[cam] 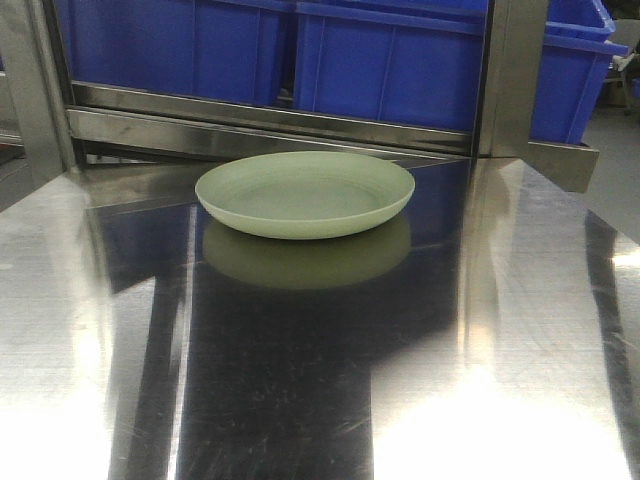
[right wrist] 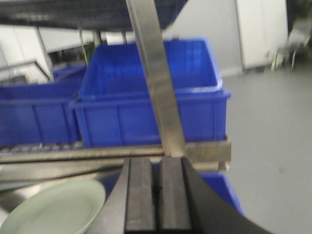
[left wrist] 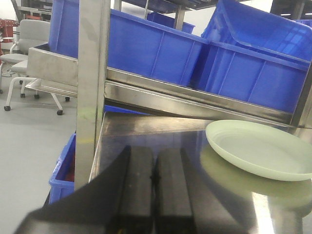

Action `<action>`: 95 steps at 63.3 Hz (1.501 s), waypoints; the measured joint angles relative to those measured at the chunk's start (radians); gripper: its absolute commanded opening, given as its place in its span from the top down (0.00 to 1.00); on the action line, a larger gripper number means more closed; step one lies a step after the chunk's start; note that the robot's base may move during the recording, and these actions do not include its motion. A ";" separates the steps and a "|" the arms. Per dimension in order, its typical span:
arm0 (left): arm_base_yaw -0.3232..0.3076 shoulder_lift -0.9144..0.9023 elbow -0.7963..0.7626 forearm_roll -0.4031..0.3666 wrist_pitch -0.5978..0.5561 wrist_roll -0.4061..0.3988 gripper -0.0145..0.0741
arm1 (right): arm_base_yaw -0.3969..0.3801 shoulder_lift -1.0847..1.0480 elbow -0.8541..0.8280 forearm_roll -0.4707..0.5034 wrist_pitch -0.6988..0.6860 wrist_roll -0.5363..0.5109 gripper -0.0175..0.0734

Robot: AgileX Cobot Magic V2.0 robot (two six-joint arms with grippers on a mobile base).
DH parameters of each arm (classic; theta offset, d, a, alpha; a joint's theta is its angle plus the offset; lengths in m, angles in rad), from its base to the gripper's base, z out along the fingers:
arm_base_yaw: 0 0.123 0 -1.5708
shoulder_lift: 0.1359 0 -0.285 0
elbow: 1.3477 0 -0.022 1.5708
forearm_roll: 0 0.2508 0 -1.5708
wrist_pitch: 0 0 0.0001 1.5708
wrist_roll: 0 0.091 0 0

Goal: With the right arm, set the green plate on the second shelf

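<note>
Sage-green, matte: green plate [cam: 305,193], one item. It was round and shallow, with a raised rim and faint concentric rings on its inner face. It lay flat, right way up, at the upper centre of the front view. It sat on the polished steel surface [cam: 500,360], near the back edge and just in front of the shelf rail [cam: 270,118]. Its pale reflection showed in the metal directly below it. Nothing touched it.

Blue crates [cam: 400,60], plastic, with ribbed walls, stood side by side on the rack level behind and above the plate, along the top of the front view. From the front their contents could not be told. In the blurred right wrist view, the open top of one crate showed blue inner walls only. A low crate [left wrist: 61,170], also blue, sat at the lower left of the left wrist view, below the level of the surface; its contents were hidden.

Left gripper [left wrist: 155,161]: black pads slightly apart with nothing between them, bottom centre of its view, low over the surface. The plate lay to its right, apart from it.

Right gripper [right wrist: 158,168]: pads nearly closed with nothing between them, bottom centre of its view. The plate lay at the lower left of that frame, apart from it.

Steel upright posts [left wrist: 92,87]: two, at the rack corners.

Grey office chair [left wrist: 29,39]: upper left of the left wrist view, on the floor [left wrist: 29,146].
</note>
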 measured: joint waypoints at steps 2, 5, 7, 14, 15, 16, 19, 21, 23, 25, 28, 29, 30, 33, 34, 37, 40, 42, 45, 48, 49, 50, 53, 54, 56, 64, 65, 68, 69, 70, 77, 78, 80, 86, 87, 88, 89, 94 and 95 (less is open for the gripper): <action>0.000 0.000 0.000 0.000 0.000 0.000 0.69 | 0.005 0.036 -0.033 0.009 0.029 0.000 0.75; 0.000 0.000 0.000 0.000 0.000 0.000 0.69 | 0.012 0.103 -0.086 0.029 0.059 0.002 0.75; 0.000 0.000 0.000 0.000 0.000 0.000 0.69 | 0.018 0.154 -0.121 0.045 0.072 0.002 0.75; 0.000 0.000 0.000 0.000 0.000 0.000 0.69 | 0.052 0.328 -0.219 0.076 0.073 0.002 0.75; 0.000 0.000 0.000 0.000 0.000 0.000 0.69 | 0.056 0.351 -0.228 0.078 0.069 0.002 0.75; 0.000 0.000 0.000 0.000 0.000 0.000 0.69 | 0.064 0.384 -0.243 0.080 0.062 0.002 0.75; 0.000 0.000 0.000 0.000 0.000 0.000 0.69 | 0.078 0.462 -0.271 0.084 0.049 0.002 0.75; 0.000 0.000 0.000 0.000 0.000 0.000 0.69 | 0.092 0.515 -0.300 0.084 0.044 -0.001 0.75; 0.000 0.000 0.000 0.000 0.000 0.000 0.69 | 0.101 0.569 -0.320 0.084 0.044 -0.010 0.75; 0.000 0.000 0.000 0.000 0.000 0.000 0.69 | 0.113 0.625 -0.346 0.084 0.054 -0.024 0.75; 0.000 0.000 0.000 0.000 0.000 0.000 0.69 | 0.133 0.708 -0.387 0.084 0.084 -0.056 0.75; 0.000 0.000 0.000 0.000 0.000 0.000 0.69 | 0.138 0.733 -0.407 0.084 0.095 -0.071 0.75; 0.000 0.000 0.000 0.000 0.000 0.000 0.69 | 0.143 0.758 -0.420 0.084 0.108 -0.080 0.75; 0.000 0.000 0.000 0.000 0.000 0.000 0.69 | 0.162 0.851 -0.473 0.084 0.170 -0.114 0.75; 0.000 0.000 0.000 0.000 0.000 0.000 0.69 | 0.167 0.880 -0.488 0.084 0.187 -0.122 0.75; 0.000 0.000 0.000 0.000 0.000 0.000 0.69 | 0.181 0.981 -0.547 0.084 0.250 -0.145 0.75; 0.000 0.000 0.000 0.000 0.000 0.000 0.69 | 0.191 1.095 -0.612 0.084 0.309 -0.153 0.72; 0.000 0.000 0.000 0.000 0.000 0.000 0.69 | 0.199 1.163 -0.663 0.084 0.347 -0.159 0.70; 0.000 0.000 0.000 0.000 0.000 0.000 0.69 | 0.206 1.241 -0.738 0.084 0.390 -0.165 0.64; 0.000 0.000 0.000 0.000 0.000 0.000 0.69 | 0.217 1.350 -0.831 0.084 0.450 -0.167 0.56; 0.000 0.000 0.000 0.000 0.000 0.000 0.69 | 0.219 1.372 -0.854 0.084 0.463 -0.167 0.54; 0.000 0.000 0.000 0.000 0.000 0.000 0.69 | 0.221 1.395 -0.891 0.085 0.475 -0.169 0.52; 0.000 0.000 0.000 0.000 0.000 0.000 0.69 | 0.229 1.458 -0.963 0.086 0.517 -0.169 0.47; 0.000 0.000 0.000 0.000 0.000 0.000 0.69 | 0.233 1.487 -0.999 0.086 0.527 -0.169 0.46; 0.000 0.000 0.000 0.000 0.000 0.000 0.69 | 0.239 1.533 -1.059 0.088 0.552 -0.169 0.45; 0.000 0.000 0.000 0.000 0.000 0.000 0.69 | 0.262 1.672 -1.251 0.092 0.611 -0.171 0.45; 0.000 0.000 0.000 0.000 0.000 0.000 0.69 | 0.263 1.690 -1.280 0.095 0.619 -0.171 0.45; 0.000 0.000 0.000 0.000 0.000 0.000 0.69 | 0.266 1.725 -1.338 0.102 0.636 -0.171 0.45; 0.000 0.000 0.000 0.000 0.000 0.000 0.69 | 0.267 1.742 -1.361 0.104 0.647 -0.168 0.45; 0.000 0.000 0.000 0.000 0.000 0.000 0.69 | 0.269 1.759 -1.374 0.106 0.655 -0.166 0.45; 0.000 0.000 0.000 0.000 0.000 0.000 0.69 | 0.269 1.834 -1.451 0.106 0.686 -0.153 0.45; 0.000 0.000 0.000 0.000 0.000 0.000 0.69 | 0.269 1.842 -1.460 0.106 0.689 -0.153 0.45; 0.000 0.000 0.000 0.000 0.000 0.000 0.69 | 0.269 1.858 -1.469 0.106 0.691 -0.153 0.45; 0.000 0.000 0.000 0.000 0.000 0.000 0.69 | 0.269 1.894 -1.476 0.106 0.693 -0.146 0.44; 0.000 0.000 0.000 0.000 0.000 0.000 0.69 | 0.269 1.900 -1.476 0.106 0.693 -0.145 0.44; 0.000 0.000 0.000 0.000 0.000 0.000 0.69 | 0.269 1.904 -1.477 0.106 0.693 -0.143 0.43; 0.000 0.000 0.000 0.000 0.000 0.000 0.69 | 0.269 1.909 -1.477 0.106 0.693 -0.144 0.42; 0.000 0.000 0.000 0.000 0.000 0.000 0.69 | 0.269 1.934 -1.480 0.106 0.693 -0.143 0.38; 0.000 0.000 0.000 0.000 0.000 0.000 0.69 | 0.269 1.938 -1.480 0.106 0.693 -0.143 0.38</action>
